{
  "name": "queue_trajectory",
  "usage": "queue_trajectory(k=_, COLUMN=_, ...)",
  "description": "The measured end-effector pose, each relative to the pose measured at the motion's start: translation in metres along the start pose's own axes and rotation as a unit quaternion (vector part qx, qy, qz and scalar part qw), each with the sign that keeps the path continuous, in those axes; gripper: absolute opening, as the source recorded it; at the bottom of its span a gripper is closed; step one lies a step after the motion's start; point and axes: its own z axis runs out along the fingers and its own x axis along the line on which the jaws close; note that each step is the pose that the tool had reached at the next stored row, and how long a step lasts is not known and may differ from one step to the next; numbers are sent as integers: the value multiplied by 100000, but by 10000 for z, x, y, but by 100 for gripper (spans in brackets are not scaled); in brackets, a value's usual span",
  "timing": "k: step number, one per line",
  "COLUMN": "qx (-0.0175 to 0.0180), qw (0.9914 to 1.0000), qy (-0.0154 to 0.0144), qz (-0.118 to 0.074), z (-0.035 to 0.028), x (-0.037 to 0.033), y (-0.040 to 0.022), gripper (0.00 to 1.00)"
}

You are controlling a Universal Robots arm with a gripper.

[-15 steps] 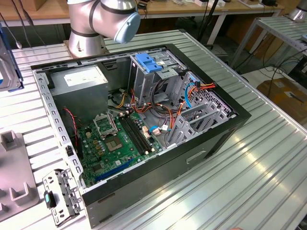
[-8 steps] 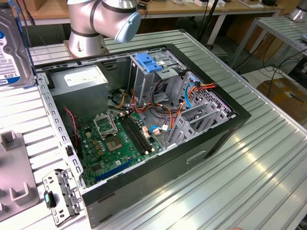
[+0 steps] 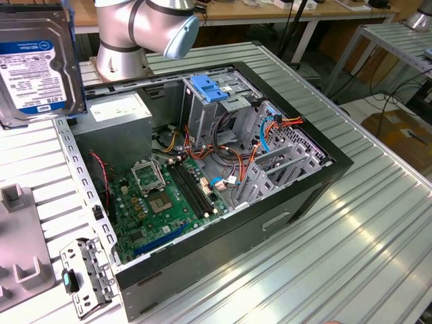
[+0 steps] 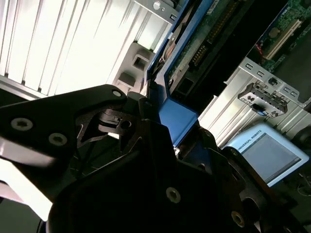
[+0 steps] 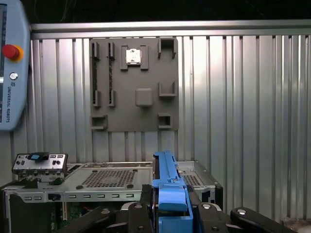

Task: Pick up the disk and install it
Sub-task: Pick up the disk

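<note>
First wrist view: hand (image 5: pixel 169 203) clasps disk (image 5: pixel 166 170) edgewise.

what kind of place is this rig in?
Probably a robotics lab or workshop: an opened computer case on a ribbed metal table, a robot control tablet nearby, workbenches beyond.

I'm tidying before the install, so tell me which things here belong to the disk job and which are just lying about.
Job in hand: the disk, clamped in the tool; the open computer case.
Lying about: the grey fixture plate; the teach pendant; the loose port bracket.
</note>
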Motion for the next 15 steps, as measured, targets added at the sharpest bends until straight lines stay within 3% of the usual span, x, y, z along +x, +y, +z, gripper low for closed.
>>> queue_trajectory(k=1, qx=0, qw=100000, qy=3, qz=-1, z=1, x=-2, y=-54, gripper=37)
queue_trajectory(k=2, qx=-2, qw=100000, qy=17, qz=-4, z=4, x=-4, y=-181, gripper=37)
queue_trajectory(k=3, qx=-5, qw=100000, qy=28, qz=-1, z=5, x=-6, y=-237, gripper=37)
queue_trajectory(k=8, qx=-4, qw=100000, qy=52, qz=-5, z=10, x=-11, y=-453, gripper=37)
queue_trajectory(k=12, qx=-5, qw=100000, qy=64, qz=-5, z=14, x=-16, y=-666, gripper=37)
queue_trajectory(k=15, qx=-1, qw=100000, qy=62, qz=-4, z=16, x=-19, y=-749, gripper=37)
